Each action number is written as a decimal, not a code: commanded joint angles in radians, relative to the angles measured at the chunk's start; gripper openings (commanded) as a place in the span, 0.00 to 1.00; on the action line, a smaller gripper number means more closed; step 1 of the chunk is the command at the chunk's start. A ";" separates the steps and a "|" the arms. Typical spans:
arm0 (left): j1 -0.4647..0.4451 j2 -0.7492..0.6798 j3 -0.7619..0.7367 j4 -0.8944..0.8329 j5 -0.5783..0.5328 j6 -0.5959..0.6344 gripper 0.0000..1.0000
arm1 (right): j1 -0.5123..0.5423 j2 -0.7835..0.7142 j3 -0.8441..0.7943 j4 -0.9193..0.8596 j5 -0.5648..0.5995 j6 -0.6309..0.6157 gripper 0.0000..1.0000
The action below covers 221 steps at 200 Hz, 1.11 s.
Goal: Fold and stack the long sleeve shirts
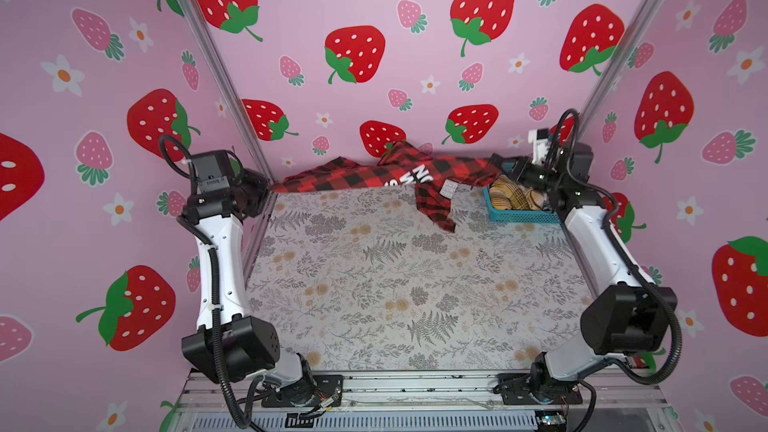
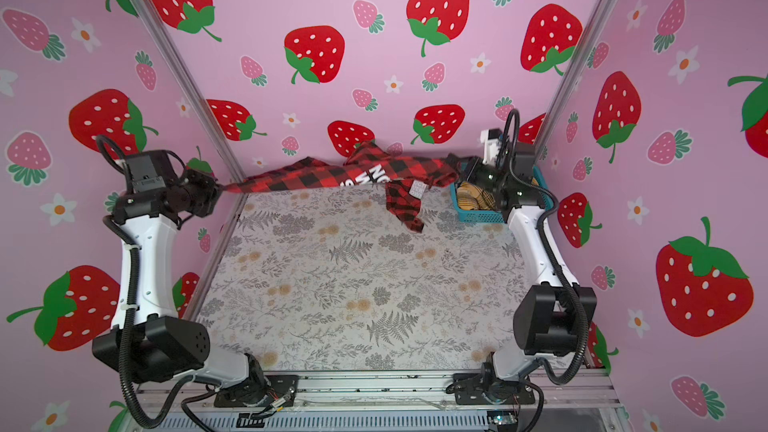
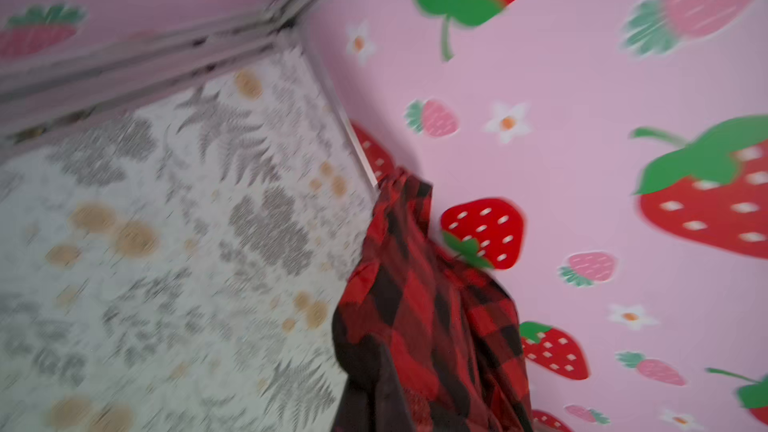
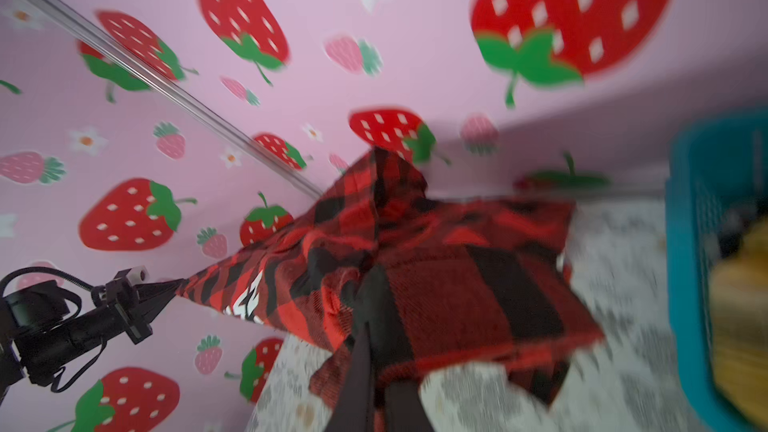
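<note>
The red-and-black buffalo check shirt (image 1: 365, 174) (image 2: 316, 174) is stretched in the air along the back wall, white lettering (image 1: 409, 178) showing and a sleeve (image 1: 436, 209) hanging to the table. At the back left corner my left gripper (image 1: 271, 189) (image 2: 221, 189) (image 4: 178, 284) is shut on one end. The other end is clamped in my right gripper (image 1: 496, 163) (image 2: 456, 161), shut beside the basket; its dark fingers (image 4: 357, 376) pinch the cloth (image 4: 436, 276). In the left wrist view the shirt (image 3: 424, 317) covers the jaws. A mustard-yellow plaid shirt (image 1: 515, 197) (image 2: 478, 199) lies crumpled in the basket.
A turquoise mesh basket (image 1: 519, 216) (image 2: 478, 216) (image 4: 685, 243) stands at the back right corner under the right wrist. The floral table cover (image 1: 415, 284) spreads in front of the shirt. Strawberry-print walls and metal corner posts (image 1: 216, 60) close in three sides.
</note>
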<state>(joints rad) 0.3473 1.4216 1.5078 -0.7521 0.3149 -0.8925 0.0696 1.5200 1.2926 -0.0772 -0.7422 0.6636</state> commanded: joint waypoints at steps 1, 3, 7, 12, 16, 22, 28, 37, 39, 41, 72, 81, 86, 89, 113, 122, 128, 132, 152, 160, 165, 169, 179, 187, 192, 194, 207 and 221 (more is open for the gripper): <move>-0.016 -0.091 -0.369 0.036 -0.005 0.092 0.00 | 0.024 -0.156 -0.413 -0.008 0.067 -0.089 0.04; -0.016 -0.097 -0.404 0.036 -0.004 0.098 0.00 | 0.026 -0.166 -0.453 -0.006 0.072 -0.091 0.06; -0.016 -0.102 -0.468 0.038 -0.002 0.112 0.00 | 0.033 -0.182 -0.509 -0.004 0.082 -0.095 0.11; -0.017 -0.108 -0.548 0.046 0.001 0.128 0.00 | 0.043 -0.228 -0.608 -0.011 0.111 -0.103 0.22; -0.018 -0.112 -0.607 0.061 0.006 0.137 0.00 | 0.047 -0.247 -0.649 -0.025 0.130 -0.110 0.28; -0.019 -0.116 -0.683 0.083 0.014 0.145 0.00 | 0.051 -0.292 -0.715 -0.081 0.179 -0.132 0.42; -0.019 -0.118 -0.753 0.099 0.015 0.151 0.00 | 0.050 -0.333 -0.757 -0.128 0.217 -0.146 0.50; -0.018 -0.115 -0.824 0.120 0.010 0.161 0.00 | 0.053 -0.405 -0.782 -0.193 0.271 -0.150 0.63; -0.019 -0.115 -0.836 0.124 0.009 0.165 0.00 | 0.054 -0.412 -0.782 -0.202 0.277 -0.150 0.64; -0.019 -0.113 -0.844 0.125 0.008 0.167 0.00 | 0.057 -0.434 -0.781 -0.223 0.293 -0.148 0.66; -0.018 -0.105 -0.857 0.111 -0.014 0.175 0.00 | 0.137 -0.532 -0.618 -0.400 0.493 -0.157 0.75; -0.019 -0.108 -0.834 0.097 -0.026 0.173 0.00 | 0.175 -0.499 -0.572 -0.402 0.510 -0.166 0.75; -0.019 -0.108 -0.820 0.090 -0.030 0.172 0.00 | 0.194 -0.476 -0.551 -0.391 0.512 -0.171 0.75; -0.019 -0.109 -0.813 0.087 -0.033 0.173 0.00 | 0.214 -0.448 -0.532 -0.380 0.511 -0.180 0.75; -0.019 -0.102 -0.746 0.053 -0.048 0.193 0.00 | 0.294 -0.200 -0.390 -0.352 0.485 -0.263 0.70; -0.019 -0.091 -0.720 0.041 -0.051 0.205 0.00 | 0.301 -0.112 -0.333 -0.340 0.458 -0.281 0.66; -0.019 -0.084 -0.706 0.031 -0.056 0.212 0.00 | 0.305 -0.046 -0.287 -0.319 0.436 -0.283 0.65; -0.018 -0.078 -0.699 0.024 -0.058 0.216 0.00 | 0.306 -0.019 -0.268 -0.309 0.422 -0.284 0.65; -0.019 -0.059 -0.674 0.017 -0.063 0.227 0.00 | 0.316 0.163 -0.127 -0.300 0.358 -0.303 0.63; -0.018 -0.053 -0.673 0.020 -0.061 0.227 0.00 | 0.324 0.219 -0.084 -0.317 0.345 -0.319 0.60; -0.018 -0.048 -0.672 0.022 -0.059 0.226 0.00 | 0.331 0.255 -0.055 -0.321 0.338 -0.329 0.59; -0.019 -0.044 -0.672 0.022 -0.058 0.227 0.00 | 0.335 0.275 -0.042 -0.322 0.337 -0.332 0.59; -0.019 -0.035 -0.673 0.023 -0.054 0.228 0.00 | 0.351 0.331 -0.004 -0.331 0.323 -0.345 0.58; -0.019 -0.029 -0.675 0.027 -0.053 0.228 0.00 | 0.364 0.361 0.018 -0.338 0.316 -0.352 0.58; -0.019 -0.027 -0.676 0.030 -0.051 0.228 0.00 | 0.371 0.382 0.034 -0.348 0.318 -0.357 0.58; -0.019 -0.026 -0.678 0.030 -0.052 0.228 0.00 | 0.375 0.391 0.040 -0.353 0.321 -0.359 0.58; -0.018 -0.021 -0.681 0.033 -0.052 0.228 0.00 | 0.395 0.443 0.078 -0.374 0.322 -0.372 0.58; -0.019 -0.018 -0.684 0.039 -0.047 0.225 0.00 | 0.408 0.482 0.100 -0.387 0.322 -0.376 0.57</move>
<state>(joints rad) 0.3298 1.3960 0.8097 -0.6952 0.2699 -0.6765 0.4465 1.9427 1.3407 -0.3981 -0.3927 0.3397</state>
